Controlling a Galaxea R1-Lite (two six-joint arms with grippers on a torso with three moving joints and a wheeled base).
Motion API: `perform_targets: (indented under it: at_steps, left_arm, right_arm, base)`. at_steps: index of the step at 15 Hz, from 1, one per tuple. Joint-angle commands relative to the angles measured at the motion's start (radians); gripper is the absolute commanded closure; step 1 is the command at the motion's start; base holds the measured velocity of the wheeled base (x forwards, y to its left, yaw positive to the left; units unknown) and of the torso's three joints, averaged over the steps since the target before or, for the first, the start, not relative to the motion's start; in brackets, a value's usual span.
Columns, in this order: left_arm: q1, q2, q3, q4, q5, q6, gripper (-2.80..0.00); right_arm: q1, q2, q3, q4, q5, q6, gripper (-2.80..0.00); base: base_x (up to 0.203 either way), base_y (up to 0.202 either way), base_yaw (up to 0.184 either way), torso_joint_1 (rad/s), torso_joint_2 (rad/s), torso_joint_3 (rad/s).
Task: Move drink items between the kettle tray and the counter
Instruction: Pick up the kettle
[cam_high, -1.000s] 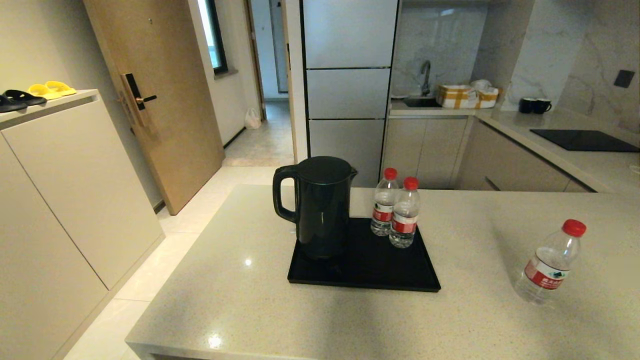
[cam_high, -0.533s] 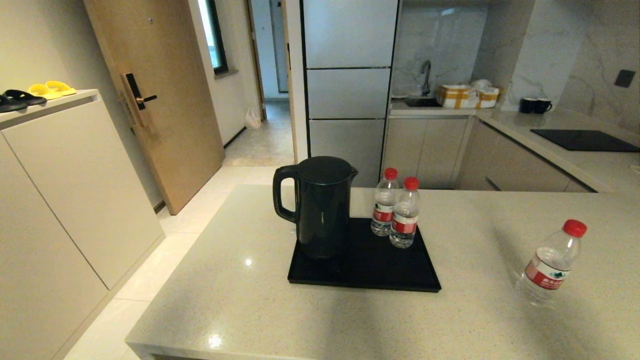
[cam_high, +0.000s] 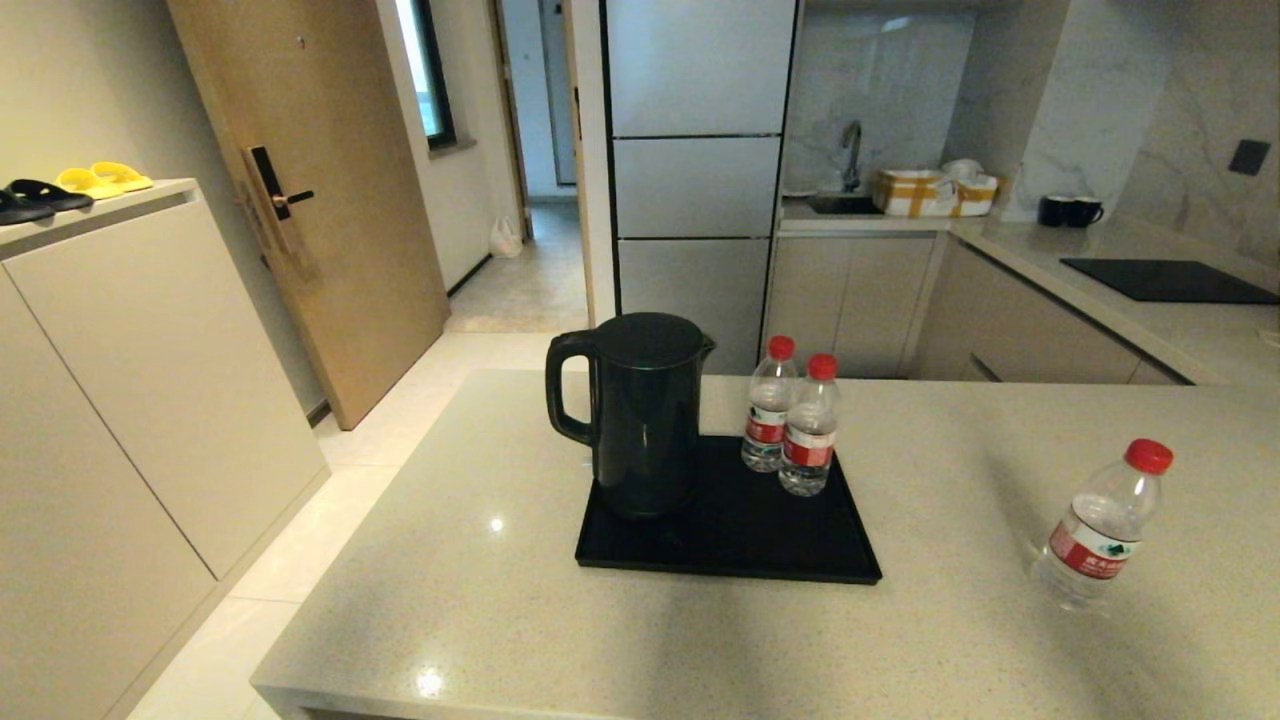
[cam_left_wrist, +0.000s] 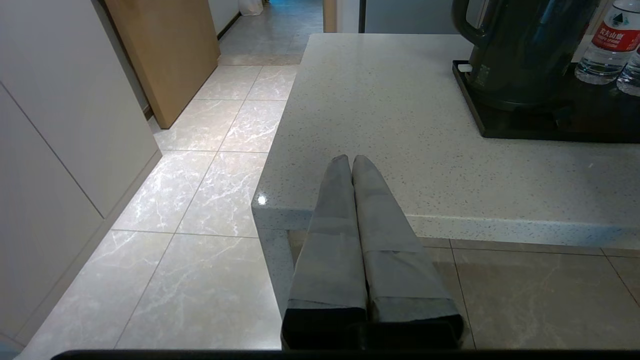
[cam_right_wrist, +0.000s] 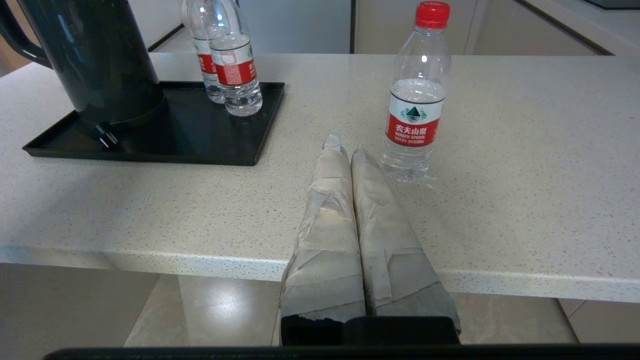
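Observation:
A matte black kettle (cam_high: 640, 410) stands on the left part of the black tray (cam_high: 800, 545), on the beige speckled counter (cam_high: 500, 600). Two red-capped water bottles (cam_high: 790, 420) stand side by side at the tray's far right. A third bottle (cam_high: 1100, 530) stands alone on the counter at the right. Neither arm shows in the head view. My right gripper (cam_right_wrist: 345, 145) is shut and empty, low at the counter's near edge, just short of the lone bottle (cam_right_wrist: 415, 100). My left gripper (cam_left_wrist: 351, 159) is shut and empty at the counter's near left corner, apart from the kettle (cam_left_wrist: 520, 45).
A grey worktop with a black hob (cam_high: 1165, 280), two black mugs (cam_high: 1068, 210) and a sink lies behind at the right. A tall cabinet (cam_high: 130, 400) and a wooden door (cam_high: 320, 200) stand at the left across tiled floor (cam_left_wrist: 200, 200).
My right gripper has moved lower and to the side, and turned a little; nothing else has moved.

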Motion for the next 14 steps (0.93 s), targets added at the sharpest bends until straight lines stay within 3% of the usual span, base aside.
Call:
perform_targets:
  at_steps: [1, 3, 5, 9, 11, 14]
  left_arm:
    - [0.000, 0.000, -0.001, 0.001, 0.000, 0.000, 0.00]
    - [0.000, 0.000, -0.001, 0.001, 0.000, 0.003, 0.00]
    - [0.000, 0.000, 0.000, 0.012, -0.009, 0.099, 0.00]
    - [0.002, 0.001, -0.009, 0.004, -0.010, 0.080, 0.00]
    - [0.002, 0.049, -0.132, 0.036, 0.023, 0.097, 0.00]
    - [0.000, 0.349, -0.420, 0.117, 0.167, 0.075, 0.00]
  right_arm:
    - [0.000, 0.002, 0.000, 0.000, 0.001, 0.001, 0.00]
    - [0.000, 0.002, 0.000, 0.000, 0.001, -0.002, 0.00]
    - [0.000, 0.002, 0.000, 0.000, 0.001, 0.000, 0.00]
    - [0.000, 0.002, 0.000, 0.000, 0.001, -0.002, 0.00]
    - [0.000, 0.002, 0.001, 0.000, 0.001, -0.001, 0.00]
    - [0.000, 0.002, 0.000, 0.000, 0.001, -0.002, 0.00]
  base:
    - [0.000, 0.000, 0.000, 0.000, 0.00, 0.000]
    - [0.000, 0.000, 0.000, 0.000, 0.00, 0.000]
    - [0.000, 0.000, 0.000, 0.000, 0.00, 0.000]
    - [0.000, 0.000, 0.000, 0.000, 0.00, 0.000]
    - [0.000, 0.000, 0.000, 0.000, 0.00, 0.000]
    - [0.000, 0.000, 0.000, 0.000, 0.00, 0.000]
